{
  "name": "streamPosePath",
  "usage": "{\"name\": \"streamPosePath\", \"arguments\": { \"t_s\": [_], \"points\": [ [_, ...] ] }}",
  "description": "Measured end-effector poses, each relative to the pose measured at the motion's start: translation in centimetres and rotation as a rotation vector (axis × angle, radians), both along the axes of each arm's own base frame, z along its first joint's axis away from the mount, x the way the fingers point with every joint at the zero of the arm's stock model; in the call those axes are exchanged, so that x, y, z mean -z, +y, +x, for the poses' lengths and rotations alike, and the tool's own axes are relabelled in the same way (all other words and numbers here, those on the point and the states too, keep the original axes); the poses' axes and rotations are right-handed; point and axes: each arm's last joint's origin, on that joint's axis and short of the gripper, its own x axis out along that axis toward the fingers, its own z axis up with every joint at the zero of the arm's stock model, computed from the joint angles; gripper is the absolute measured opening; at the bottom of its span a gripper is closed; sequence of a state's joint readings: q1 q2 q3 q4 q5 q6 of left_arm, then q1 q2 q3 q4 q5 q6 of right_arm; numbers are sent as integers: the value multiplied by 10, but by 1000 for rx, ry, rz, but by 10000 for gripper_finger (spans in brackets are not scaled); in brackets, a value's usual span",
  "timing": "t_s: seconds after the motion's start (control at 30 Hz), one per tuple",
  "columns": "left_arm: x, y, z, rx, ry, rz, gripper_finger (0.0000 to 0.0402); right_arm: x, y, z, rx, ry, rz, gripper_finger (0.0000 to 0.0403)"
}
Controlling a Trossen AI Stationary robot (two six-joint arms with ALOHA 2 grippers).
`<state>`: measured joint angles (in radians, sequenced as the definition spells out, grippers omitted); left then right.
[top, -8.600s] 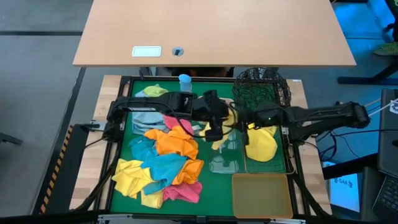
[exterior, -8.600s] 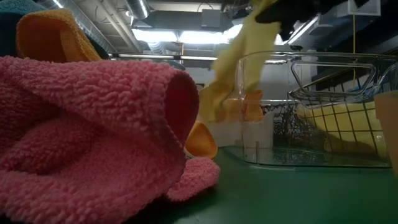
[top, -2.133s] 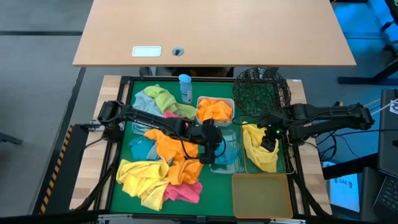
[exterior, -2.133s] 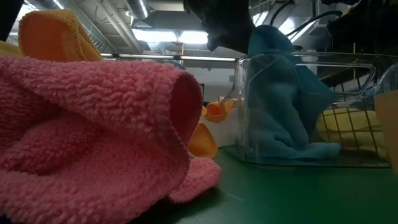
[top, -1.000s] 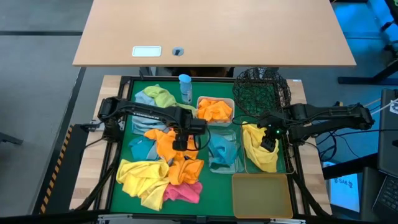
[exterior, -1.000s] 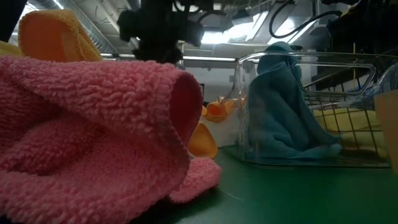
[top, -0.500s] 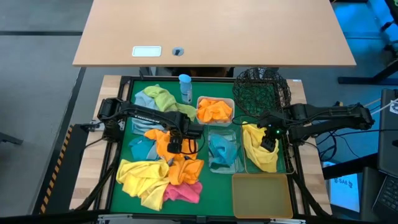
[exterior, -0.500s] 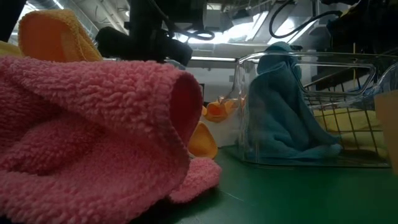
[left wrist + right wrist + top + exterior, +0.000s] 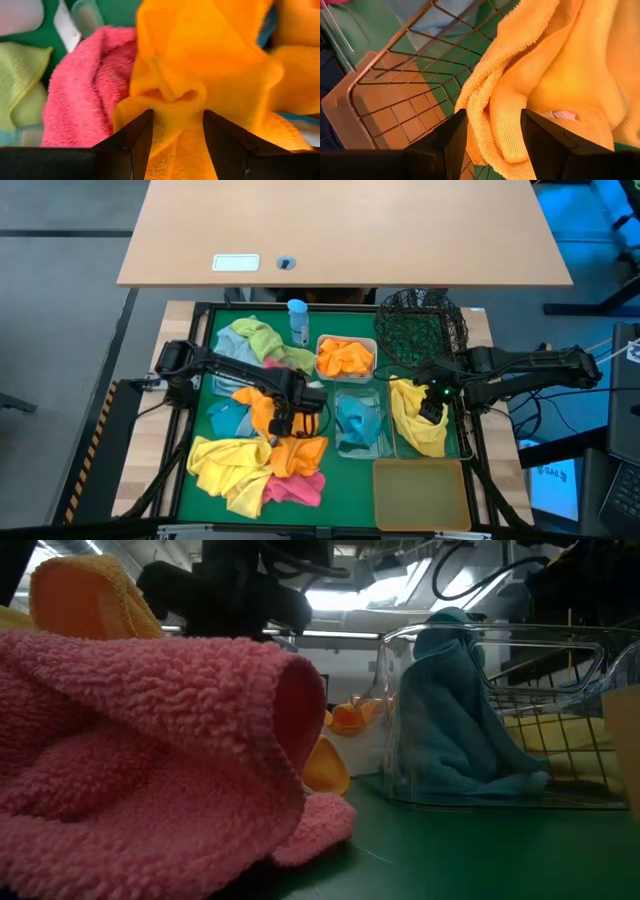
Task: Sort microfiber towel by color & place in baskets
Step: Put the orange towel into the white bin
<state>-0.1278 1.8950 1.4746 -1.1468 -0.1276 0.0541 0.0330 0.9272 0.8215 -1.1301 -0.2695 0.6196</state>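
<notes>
A pile of microfiber towels lies on the green mat: orange (image 9: 262, 408), yellow (image 9: 225, 465), pink (image 9: 292, 490), teal (image 9: 228, 420) and light green (image 9: 258, 335). My left gripper (image 9: 279, 420) points down over the orange towel (image 9: 200, 60), open, with a raised fold (image 9: 175, 95) between its fingers. My right gripper (image 9: 432, 408) hangs open above the yellow towel (image 9: 560, 75) in the rectangular wire basket (image 9: 463, 430). The white tub (image 9: 322, 342) holds orange towels. The clear tub (image 9: 400, 690) holds a teal towel (image 9: 450, 710). My left gripper (image 9: 177, 114) comes from above, pointing down. Its two fingers stand on either side of the orange towel's raised fold. I cannot tell whether they touch the cloth.
A black round wire-mesh basket (image 9: 420, 320) stands at the far right. An amber tub (image 9: 420, 490) sits at the near right. A small blue-capped bottle (image 9: 297, 320) stands at the far edge, beside the light green towel. A pink towel (image 9: 150, 760) fills the low view's left.
My left gripper has gone from beside the clear tub toward the table's left and near edges. It has also sunk down onto the orange towel in the pile. A teal towel has gone from the pile into the clear tub.
</notes>
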Motion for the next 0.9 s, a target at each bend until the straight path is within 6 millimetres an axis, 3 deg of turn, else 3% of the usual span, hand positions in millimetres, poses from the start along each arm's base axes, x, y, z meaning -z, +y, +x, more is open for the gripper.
{"name": "streamPosePath", "arguments": {
  "t_s": [0.2, 0.5, 0.63, 0.83, 0.9],
  "points": [
    [0, -11, 2, 31, -39, 12, 167, -1, 0, 2, 0, -22, 1, 184],
    [-1, -3, 8, 11, -99, 94, 160, -1, 0, 3, 0, -30, 1, 184],
    [-1, 0, 8, 2, -99, 94, 120, -1, 0, 3, 0, -30, 1, 184],
    [-1, 1, 9, -5, -100, 94, 17, -1, 0, 3, 0, -30, 1, 184],
    [-1, 1, 9, -26, -106, 93, 9, -1, 0, 3, 0, -30, 1, 184]
  ]
}}
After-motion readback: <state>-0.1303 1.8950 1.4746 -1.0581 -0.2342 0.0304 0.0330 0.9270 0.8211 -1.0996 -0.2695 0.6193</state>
